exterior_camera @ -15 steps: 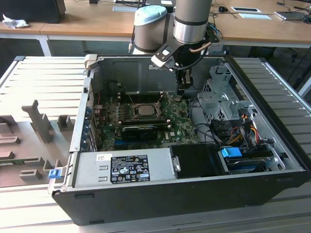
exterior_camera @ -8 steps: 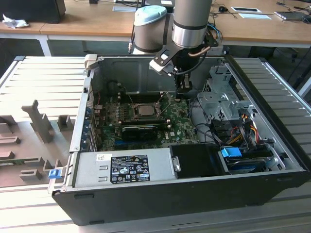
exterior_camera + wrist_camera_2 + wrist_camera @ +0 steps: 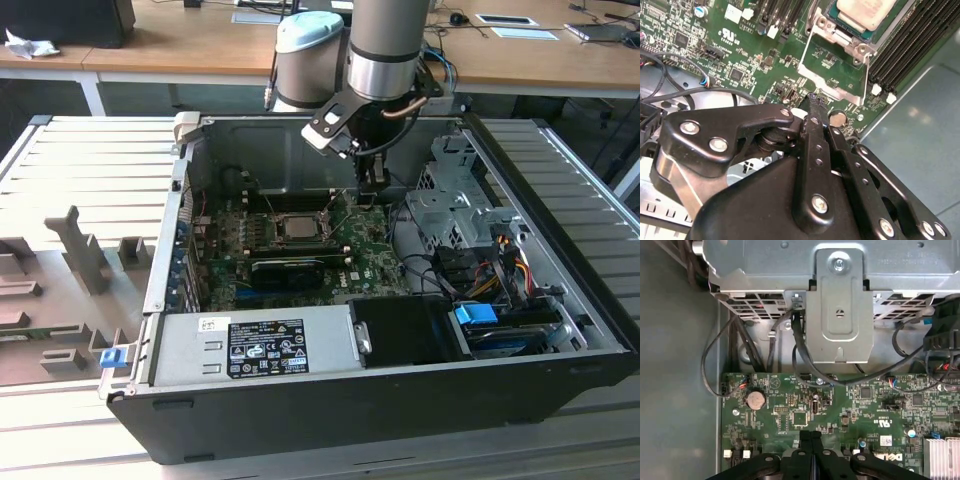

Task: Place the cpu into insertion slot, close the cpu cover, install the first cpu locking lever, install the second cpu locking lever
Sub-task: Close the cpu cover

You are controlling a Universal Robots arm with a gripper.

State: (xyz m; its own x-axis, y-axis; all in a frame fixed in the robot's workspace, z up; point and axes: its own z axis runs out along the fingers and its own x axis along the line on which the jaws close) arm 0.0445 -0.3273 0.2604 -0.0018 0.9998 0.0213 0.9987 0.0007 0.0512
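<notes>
The cpu (image 3: 297,226) (image 3: 862,12) lies flat with its silver top up in the insertion slot (image 3: 275,229) on the green motherboard. The cpu cover (image 3: 836,90), a thin silver frame with a square window, is swung open away from the chip, and green board shows through the window. A thin wire lever (image 3: 867,75) runs along one side of the cover. My gripper (image 3: 372,198) (image 3: 812,100) (image 3: 810,436) hangs low over the board, at the exterior view's right of the slot. It is shut with its black fingers (image 3: 816,150) pressed together on nothing, tips close to the open cover's outer edge.
The work sits inside an open black computer case (image 3: 400,400). A metal drive cage (image 3: 450,210) (image 3: 840,305) and bundled cables (image 3: 480,270) stand at the exterior view's right. A black card (image 3: 295,268) and a power supply (image 3: 260,345) lie in front of the slot. A coin battery (image 3: 756,400) sits near the fingertips.
</notes>
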